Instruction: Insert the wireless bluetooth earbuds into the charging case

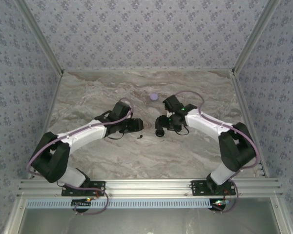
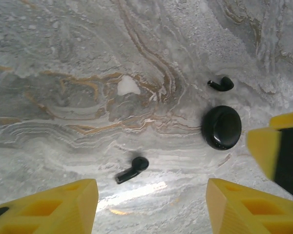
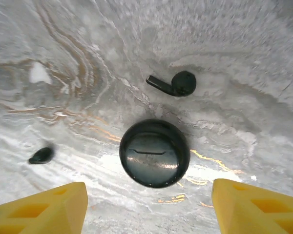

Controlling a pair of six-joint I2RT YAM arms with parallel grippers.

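Left of centre on the marble table point(image 1: 88, 97), one black earbud point(image 2: 133, 169) lying loose; further right, a round black charging case point(image 3: 155, 152), seemingly shut, with a second black earbud point(image 3: 173, 84) just beyond. Likely trouble: skidding of so small a bud under an off-centre pinch, or bumping between two arms working this close. Left gripper point(image 2: 151, 195) well apart at the jaws, holding and touching nothing; right gripper point(image 3: 149, 195) spread wide over the case, likewise empty.

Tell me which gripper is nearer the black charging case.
Right. The right gripper hangs directly over the black charging case; the left gripper stands farther off, the case well to one side.
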